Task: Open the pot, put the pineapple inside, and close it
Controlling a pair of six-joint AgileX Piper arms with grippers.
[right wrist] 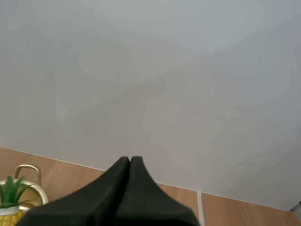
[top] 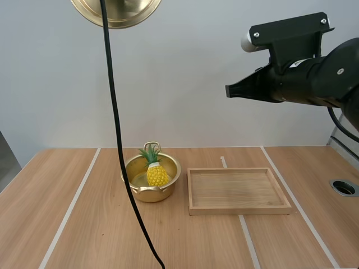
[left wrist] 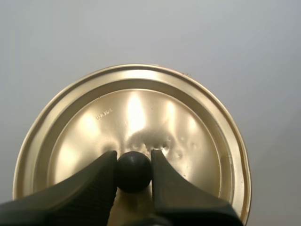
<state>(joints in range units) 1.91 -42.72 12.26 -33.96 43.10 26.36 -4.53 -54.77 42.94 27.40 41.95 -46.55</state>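
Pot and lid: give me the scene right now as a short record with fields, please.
pot: open, standing left of the wooden tray
pineapple: upright inside the pot
lid: held high in the air by its black knob
left pincer: shut on the knob
right pincer: shut on nothing, up in the air
step left: set the lid on the pot

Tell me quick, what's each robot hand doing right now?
Left gripper: shut on the lid, pinching its black knob.
Right gripper: shut, holding nothing.
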